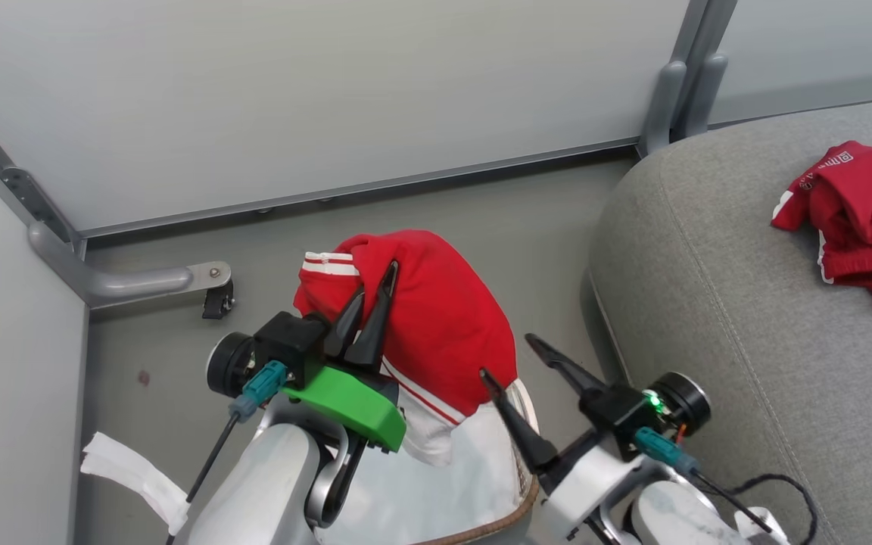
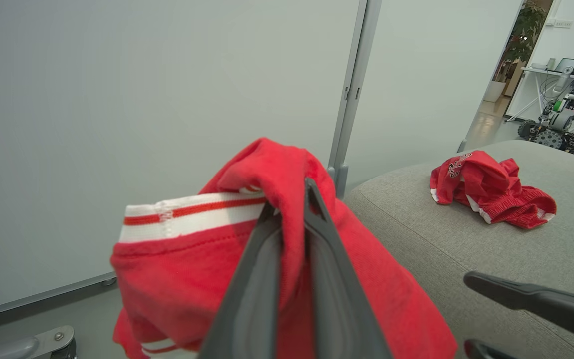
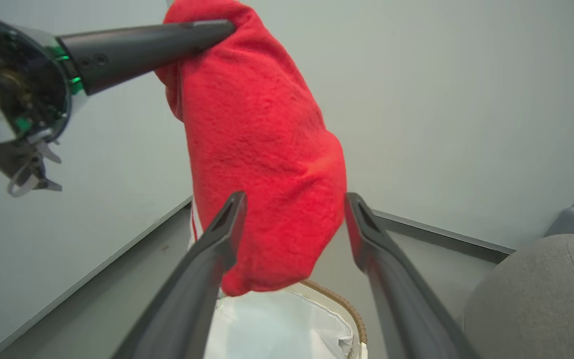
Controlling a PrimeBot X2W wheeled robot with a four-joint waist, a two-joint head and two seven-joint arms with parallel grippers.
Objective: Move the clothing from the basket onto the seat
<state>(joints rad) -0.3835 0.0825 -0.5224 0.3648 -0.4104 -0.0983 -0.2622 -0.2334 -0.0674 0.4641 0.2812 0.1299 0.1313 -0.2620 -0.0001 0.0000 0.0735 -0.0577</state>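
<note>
A red garment with white stripes hangs from my left gripper, which is shut on its top fold; the left wrist view shows the cloth pinched between the fingers. It dangles above the basket, whose brown woven rim and white liner show below it. My right gripper stands open just right of the hanging garment, fingers apart and holding nothing. A second red garment lies crumpled on the grey seat at the right, also seen in the left wrist view.
Pale partition walls close the back and left, with a metal foot bracket on the floor at the left. A white strip of cloth lies at lower left. Another robot stands in the room beyond.
</note>
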